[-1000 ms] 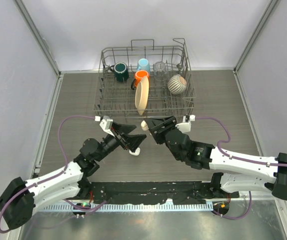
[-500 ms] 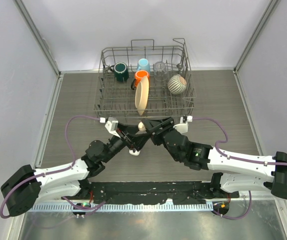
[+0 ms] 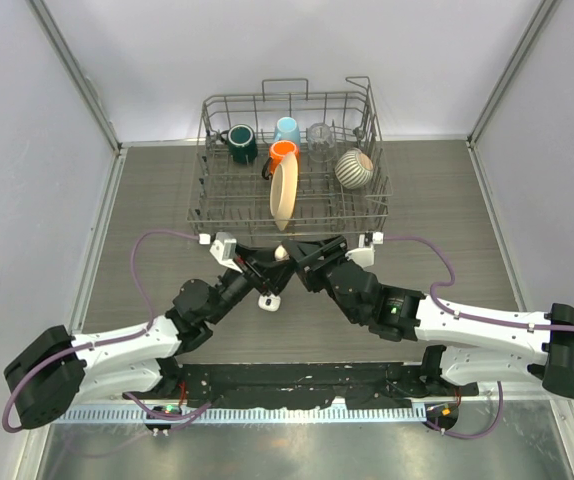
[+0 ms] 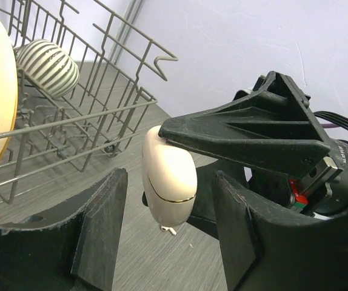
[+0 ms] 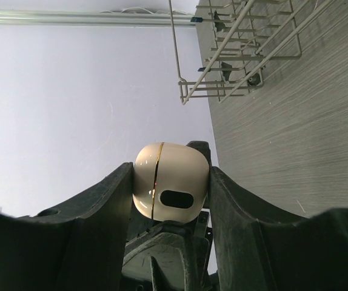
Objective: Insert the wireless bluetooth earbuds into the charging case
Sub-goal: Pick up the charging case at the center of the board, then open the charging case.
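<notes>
Your right gripper (image 5: 171,177) is clamped on the beige case (image 5: 169,185). Both fingers press its sides. The case is closed, with a thin gold seam around it and a dark oval mark facing the wrist camera. You hold it off the table (image 3: 137,200), just in front of the rack (image 3: 203,150), near the middle of its front wall.

Your left gripper (image 4: 170,193) has its jaws apart, one finger on either side of that same beige case. A gap shows on both sides, so it touches nothing. In the left wrist view, one right finger lies across the top of the case.

The white case (image 3: 267,303) lies on the table a little farther from the rack than the held one. In the top view it sits just by the left gripper's fingers and is gripped by neither arm. You cannot tell whether its lid is up.

Inside the rack stand a cream plate (image 3: 284,195) and a striped bowl (image 3: 354,168).
</notes>
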You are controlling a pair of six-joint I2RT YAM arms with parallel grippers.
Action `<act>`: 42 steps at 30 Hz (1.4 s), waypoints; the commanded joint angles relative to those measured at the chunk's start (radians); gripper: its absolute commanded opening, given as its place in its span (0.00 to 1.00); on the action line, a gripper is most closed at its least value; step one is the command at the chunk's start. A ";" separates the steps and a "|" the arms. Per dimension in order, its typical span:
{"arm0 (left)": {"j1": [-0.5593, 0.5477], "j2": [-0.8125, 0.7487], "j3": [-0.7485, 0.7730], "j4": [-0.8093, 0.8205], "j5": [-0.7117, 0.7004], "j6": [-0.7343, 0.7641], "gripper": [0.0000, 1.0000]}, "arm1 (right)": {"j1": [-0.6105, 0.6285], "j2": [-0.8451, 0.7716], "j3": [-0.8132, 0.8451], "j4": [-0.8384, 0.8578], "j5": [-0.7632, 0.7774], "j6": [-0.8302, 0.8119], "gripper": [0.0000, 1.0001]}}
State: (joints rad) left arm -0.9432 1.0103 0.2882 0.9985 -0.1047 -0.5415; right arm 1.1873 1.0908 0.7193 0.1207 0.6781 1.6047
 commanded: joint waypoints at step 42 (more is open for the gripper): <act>0.014 -0.454 0.126 -0.638 0.321 0.341 0.00 | -0.324 -0.115 0.068 -0.001 -1.003 -0.361 0.85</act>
State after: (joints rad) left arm -0.9344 0.5308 0.3794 0.3355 0.1883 -0.2070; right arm 0.8627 1.0145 0.8101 -0.0429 -0.2195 1.2343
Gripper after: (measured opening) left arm 0.294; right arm 0.847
